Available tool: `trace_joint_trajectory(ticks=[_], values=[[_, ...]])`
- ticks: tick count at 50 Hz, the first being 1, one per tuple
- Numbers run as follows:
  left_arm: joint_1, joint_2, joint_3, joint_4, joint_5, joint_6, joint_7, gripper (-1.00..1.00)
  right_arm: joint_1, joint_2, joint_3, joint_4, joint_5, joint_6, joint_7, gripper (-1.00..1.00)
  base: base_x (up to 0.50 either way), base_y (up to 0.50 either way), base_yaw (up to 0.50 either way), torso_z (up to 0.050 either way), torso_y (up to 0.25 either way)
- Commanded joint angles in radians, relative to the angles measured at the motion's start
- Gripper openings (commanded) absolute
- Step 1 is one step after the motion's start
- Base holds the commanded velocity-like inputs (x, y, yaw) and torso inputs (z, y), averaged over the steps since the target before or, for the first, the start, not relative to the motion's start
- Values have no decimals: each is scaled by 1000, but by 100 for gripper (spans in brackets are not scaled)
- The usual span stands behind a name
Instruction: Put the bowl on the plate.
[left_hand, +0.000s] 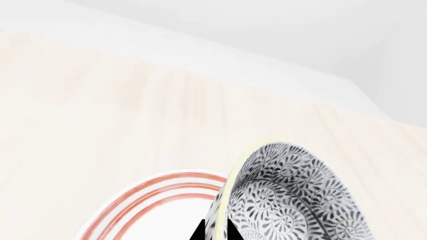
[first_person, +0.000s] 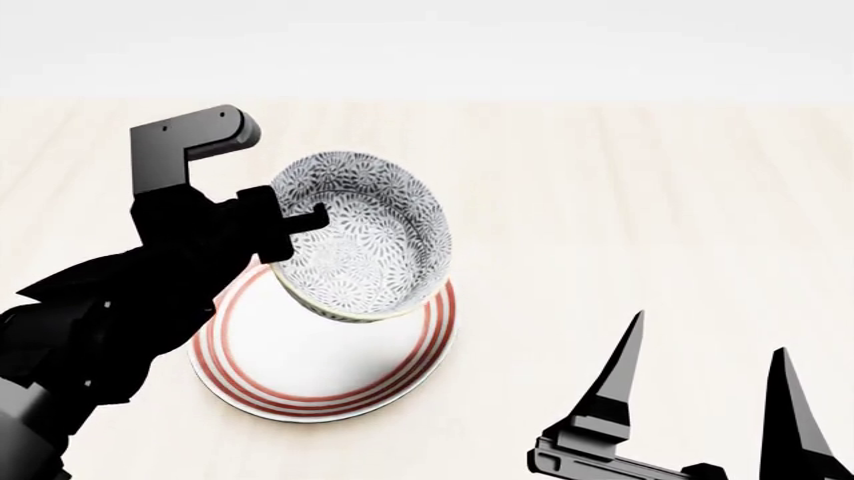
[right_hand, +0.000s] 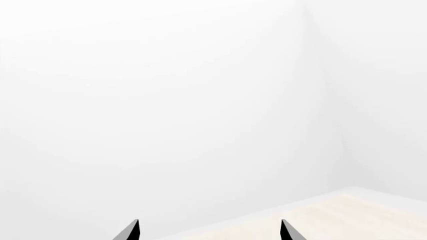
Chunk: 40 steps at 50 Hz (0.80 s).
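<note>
The grey-and-white floral bowl hangs tilted above the plate, its opening facing up and toward me. My left gripper is shut on the bowl's left rim. In the left wrist view the two dark fingertips of the left gripper pinch the yellowish rim of the bowl, with the red-ringed plate behind it. The plate lies flat on the pale wooden table, and the bowl's base hovers over its far half. My right gripper stands open at the near right, holding nothing.
The pale wooden table stretches to a white wall at the back. In the right wrist view only the open right gripper, white wall and a table corner show.
</note>
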Motion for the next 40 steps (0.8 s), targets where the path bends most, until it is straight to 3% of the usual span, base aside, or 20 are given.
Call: trace_joint_trajectory(ticks=[1,27,40], values=[[6,10,-107,1,54,-36,24,-100,-3,-4,6,-2,-6,-1,-7,100,0,0,0,0,0],[53,11,-278,0,210,-67,19,-100,0,5,0,13,1,-8,-1,100,0,0,0,0,0],[70,11,-287,0,224,-72,20,-100,-3,9,-6,7,3,-7,4,100,0,0,0,0,0]])
